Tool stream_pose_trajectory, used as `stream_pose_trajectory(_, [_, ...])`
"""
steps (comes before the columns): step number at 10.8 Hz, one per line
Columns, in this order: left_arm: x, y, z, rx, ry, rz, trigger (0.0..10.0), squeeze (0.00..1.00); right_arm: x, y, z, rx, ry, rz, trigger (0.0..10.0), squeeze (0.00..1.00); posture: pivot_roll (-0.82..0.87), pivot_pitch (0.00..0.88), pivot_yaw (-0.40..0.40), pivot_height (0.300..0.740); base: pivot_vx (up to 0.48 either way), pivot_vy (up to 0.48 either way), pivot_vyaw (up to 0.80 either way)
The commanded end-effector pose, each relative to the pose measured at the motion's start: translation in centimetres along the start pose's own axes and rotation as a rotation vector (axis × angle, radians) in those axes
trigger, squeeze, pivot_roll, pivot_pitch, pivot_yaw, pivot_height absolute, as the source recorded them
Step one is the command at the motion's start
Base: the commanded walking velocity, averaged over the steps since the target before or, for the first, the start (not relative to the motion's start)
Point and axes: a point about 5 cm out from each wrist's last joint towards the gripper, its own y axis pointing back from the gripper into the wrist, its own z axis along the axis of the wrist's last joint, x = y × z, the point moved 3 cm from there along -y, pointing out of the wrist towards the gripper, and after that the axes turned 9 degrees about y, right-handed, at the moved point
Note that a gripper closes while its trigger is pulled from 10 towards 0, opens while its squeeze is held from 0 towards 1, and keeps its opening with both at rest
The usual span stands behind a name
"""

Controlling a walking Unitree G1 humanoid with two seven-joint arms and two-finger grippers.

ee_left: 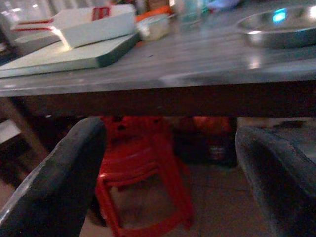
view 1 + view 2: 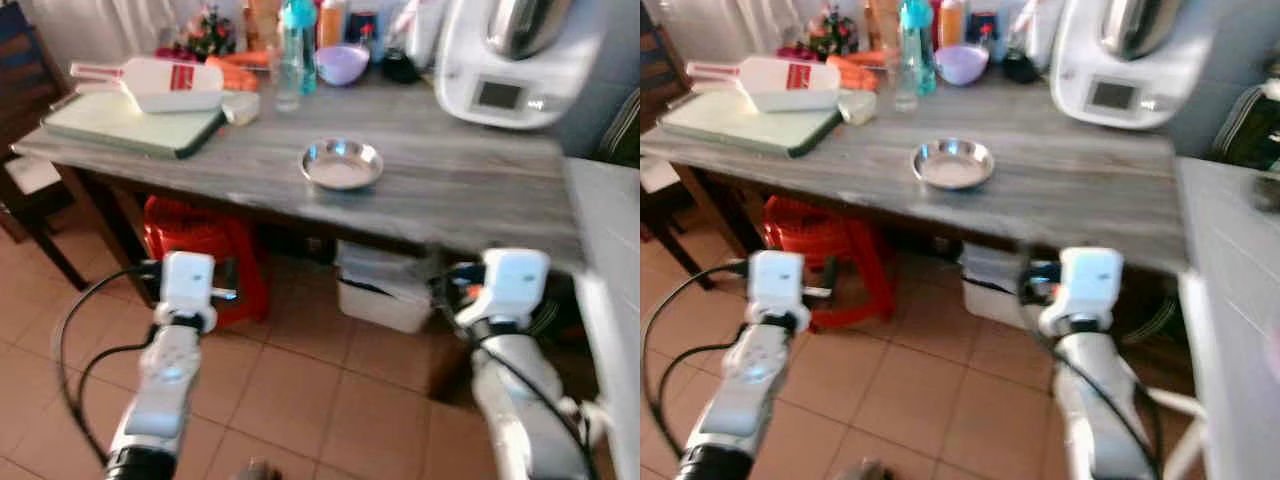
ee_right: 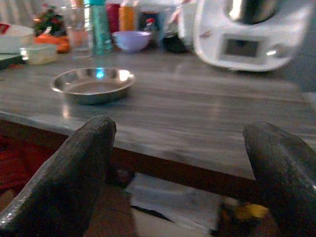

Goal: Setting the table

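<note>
Metal bowl (image 2: 342,164) alone on the grey table (image 2: 460,190), near the front edge, upright and empty. Behind the bowl, at the back of the table: a purple bowl (image 2: 342,63) and a blue bottle (image 2: 297,45). To the left of the bowl, well apart: a green board (image 2: 130,125) with a white box (image 2: 170,84) on it. To the right of the bowl, at the back: a white kitchen machine (image 2: 515,60). Below the table, left of the bowl: a red stool (image 2: 205,245); almost under the bowl, a white bin (image 2: 385,290) on the tiled floor.

Both arms raised in front of the table, a little higher than its top. Left hand (image 1: 170,177) spread wide, nothing between the fingers (image 1: 59,182), pointing at the table edge and the stool. Right hand (image 3: 182,173) also spread wide and empty, fingers (image 3: 69,173) apart, pointing at the table edge, with the bowl beyond.
</note>
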Motion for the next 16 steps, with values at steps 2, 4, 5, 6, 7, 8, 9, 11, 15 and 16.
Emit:
stream_pose_trajectory(2, [0.5,-0.1,0.2,-0.007,-0.013,0.015,10.0,0.00,0.6,-0.2,0.5,-0.012,-0.019,0.015,10.0,0.00,0.07,0.079,-0.018,0.740,-0.296,0.000,0.00])
stream_pose_trajectory(4, [0.4,0.2,-0.1,-0.003,-0.010,0.000,10.0,0.00,0.4,0.0,0.4,-0.011,-0.016,0.008,10.0,0.00,0.07,0.081,-0.017,0.740,-0.281,0.000,0.00])
stream_pose_trajectory(5, [-0.2,0.5,0.0,-0.005,0.039,-0.068,10.0,0.00,0.3,0.0,0.4,-0.008,-0.015,0.005,10.0,0.00,0.07,0.084,-0.017,0.740,0.000,0.000,0.00])
stream_pose_trajectory(6, [-0.4,0.6,0.1,-0.003,0.060,-0.085,10.0,0.00,0.4,0.0,0.4,-0.009,-0.015,0.007,10.0,0.00,0.07,0.084,-0.017,0.740,0.000,0.000,0.00])
stream_pose_trajectory(7, [-0.9,0.6,0.4,-0.021,0.075,-0.123,10.0,0.00,0.5,-0.1,0.5,-0.011,-0.015,0.010,10.0,0.00,0.07,0.084,-0.017,0.740,0.000,0.000,0.00])
stream_pose_trajectory(8, [-0.9,0.6,0.5,-0.023,0.068,-0.128,10.0,0.00,0.4,-0.3,0.6,-0.016,-0.011,0.009,10.0,0.00,0.07,0.082,-0.020,0.740,0.000,0.000,0.00])
stream_pose_trajectory(9, [-1.0,0.5,0.5,-0.020,0.069,-0.142,10.0,0.00,0.4,-0.3,0.6,-0.018,-0.009,0.008,10.0,0.00,0.07,0.081,-0.020,0.740,0.000,0.000,0.00])
stream_pose_trajectory(11, [-1.3,0.6,0.5,-0.014,0.078,-0.159,10.0,0.00,0.5,-0.2,0.6,-0.018,-0.007,0.006,10.0,0.00,0.07,0.079,-0.019,0.740,0.000,0.000,0.00])
stream_pose_trajectory(15, [-1.7,0.4,0.6,-0.009,0.088,-0.183,10.0,0.00,0.5,-0.5,0.8,-0.027,-0.005,0.003,10.0,0.00,0.07,0.074,-0.016,0.740,0.000,-0.201,0.00])
stream_pose_trajectory(16, [-1.8,0.4,0.6,-0.007,0.089,-0.186,10.0,0.00,0.5,-0.5,0.9,-0.029,-0.006,0.005,10.0,0.00,0.07,0.074,-0.016,0.740,0.000,-0.326,0.00])
